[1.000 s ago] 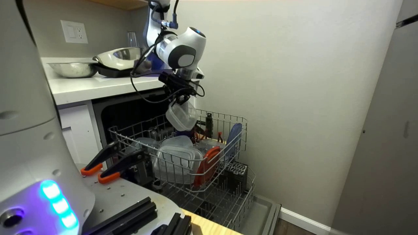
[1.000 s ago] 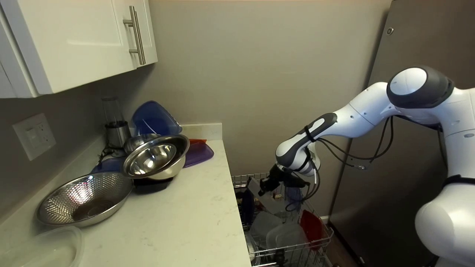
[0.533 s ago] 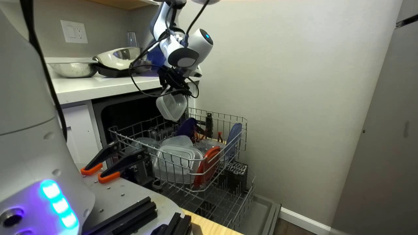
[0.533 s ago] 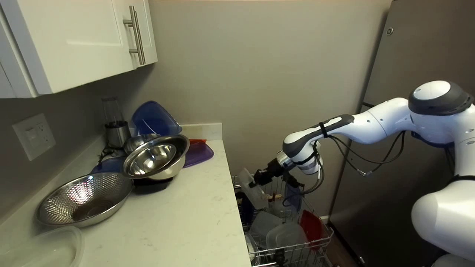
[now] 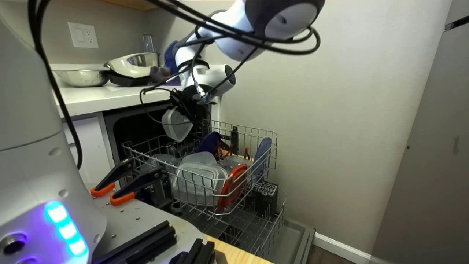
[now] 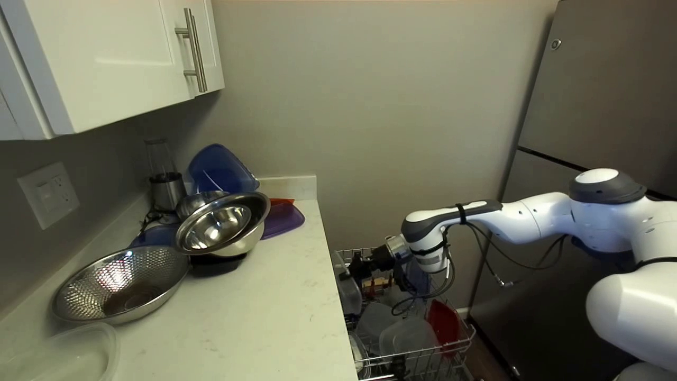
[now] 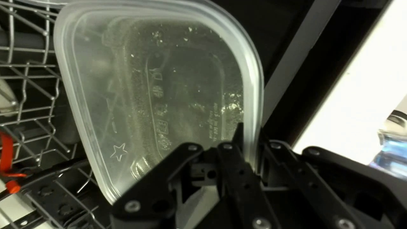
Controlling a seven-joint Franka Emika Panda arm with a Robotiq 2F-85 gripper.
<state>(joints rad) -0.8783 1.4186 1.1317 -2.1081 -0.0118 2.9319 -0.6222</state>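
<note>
Pinching a clear plastic container (image 7: 159, 82) by one stretch of rim, low and right of centre in the wrist view, between the fingers (image 7: 238, 178) of the gripper (image 7: 251, 136). Hanging tilted, left of centre in an exterior view, before the dark dishwasher opening (image 5: 128, 128) and, in the frame, over the upper left of the wire rack (image 5: 220, 179); clear of those wires or not, cannot tell. Likely to swivel or droop about that single pinch if knocked, for lack of support at the far side. Flecked inside with pale specks, droplets or residue, cannot tell which; if wet at the lip too, liable to slide out of the grip.

Close, besides, to the edge of the counter (image 6: 275, 296), lower middle of an exterior view. Could strike that edge on any turn toward the left of the frame and be wrenched loose. Could also snag on the wire rack, or shove the dark blue piece (image 5: 210, 142) just right and below, if lowered at this tilt.

Farther out, beware slack cables (image 6: 450, 267) looping beneath the arm (image 6: 534, 217): apt to hook a wire and so jerk the grip. Mind, too, the tipped metal bowls (image 6: 225, 226) left of middle in an exterior view: easily toppled by a wide swing.
</note>
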